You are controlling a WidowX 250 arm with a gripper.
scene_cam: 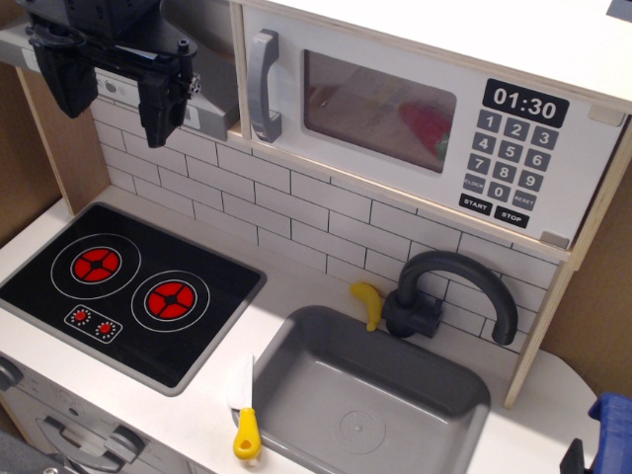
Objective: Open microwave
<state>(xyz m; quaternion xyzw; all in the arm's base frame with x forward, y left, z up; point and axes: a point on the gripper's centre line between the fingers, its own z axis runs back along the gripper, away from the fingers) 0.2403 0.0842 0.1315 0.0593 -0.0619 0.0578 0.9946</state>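
Behind the microwave (415, 118) window something red blurs; gripper (111, 99) spread wide, top cropped.

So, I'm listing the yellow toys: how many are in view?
2: a banana behind the sink, beside the faucet; a yellow-handled knife left of the sink. Others may be hidden.

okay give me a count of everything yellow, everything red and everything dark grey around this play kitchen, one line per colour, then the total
Yellow: 2, the banana and the knife handle.
Red: 5, two stove burners, two small stove dials and a red item behind the microwave window.
Dark grey: 4, the faucet, the sink and two oven knobs.
Total: 11
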